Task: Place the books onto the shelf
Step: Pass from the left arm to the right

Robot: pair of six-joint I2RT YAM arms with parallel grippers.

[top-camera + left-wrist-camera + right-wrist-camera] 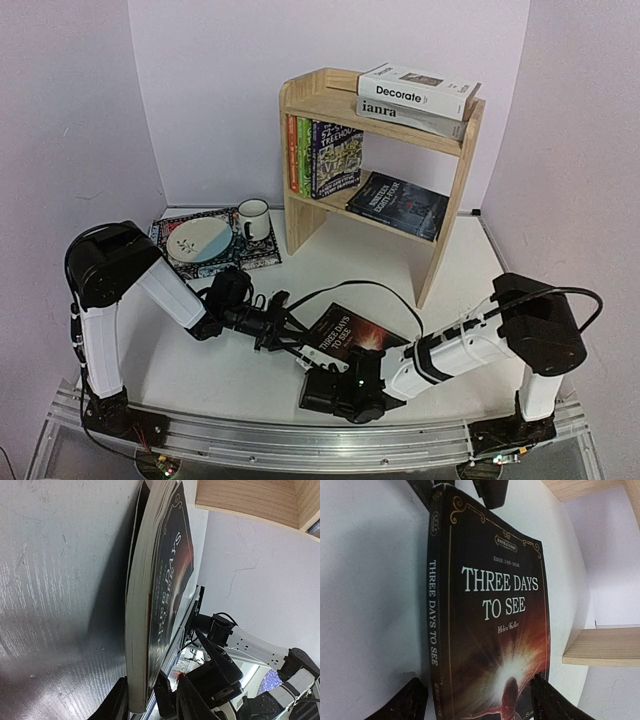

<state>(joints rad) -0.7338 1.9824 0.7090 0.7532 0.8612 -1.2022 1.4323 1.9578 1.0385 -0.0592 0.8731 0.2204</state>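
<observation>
"Where was the black book (495, 630)?"

"Nearest me, cover up, at the front of the bench (230, 375), between both hands. My right hand (479, 700) stood wide, one finger on each side of the book's near end. I couldn't tell whether it was pressing. My left hand (142, 702) was narrow, but open around the opposite end."

"And beyond?"

"The shelf (450, 200). On the lower tier I saw the Treehouse paperbacks (325, 155) upright and the dark blue book (398, 205) lying flat. On top, "Decorate" (415, 88) lay stacked on "ianra" (410, 115)."
</observation>
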